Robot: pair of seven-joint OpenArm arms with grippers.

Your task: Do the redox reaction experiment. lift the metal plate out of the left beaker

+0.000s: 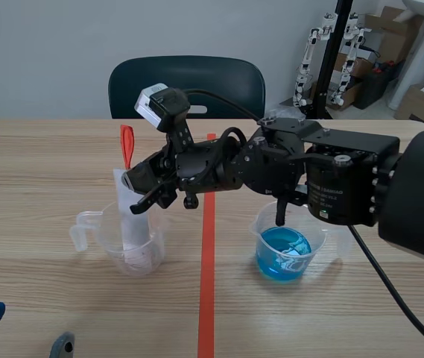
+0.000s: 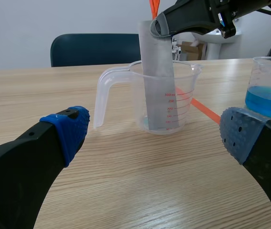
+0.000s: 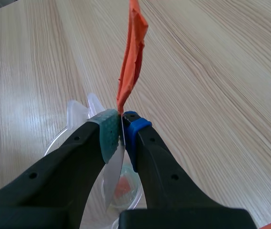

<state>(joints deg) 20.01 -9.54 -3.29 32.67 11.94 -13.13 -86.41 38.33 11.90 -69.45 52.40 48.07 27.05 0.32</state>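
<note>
Plate (image 2: 156,71) in left beaker (image 2: 185,86), right tool (image 3: 122,125) clenched on it, pinch shown by right wrist view, left tool (image 2: 155,132) released

Right arm (image 1: 346,183): you'll see matte black housings, small screws at centre right.
Camera (image 1: 150,102): silver-white box — upper centre.
Cable (image 1: 402,298): black, lower right.
Pads (image 2: 71,131): blue, dotted.

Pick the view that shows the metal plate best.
Left wrist view: the metal plate shows nearly full length, standing in the left beaker, right end effector clamped at its top. Scene view: the end effector covers its upper part. Right wrist view: mostly a thin edge between the pads.
</note>
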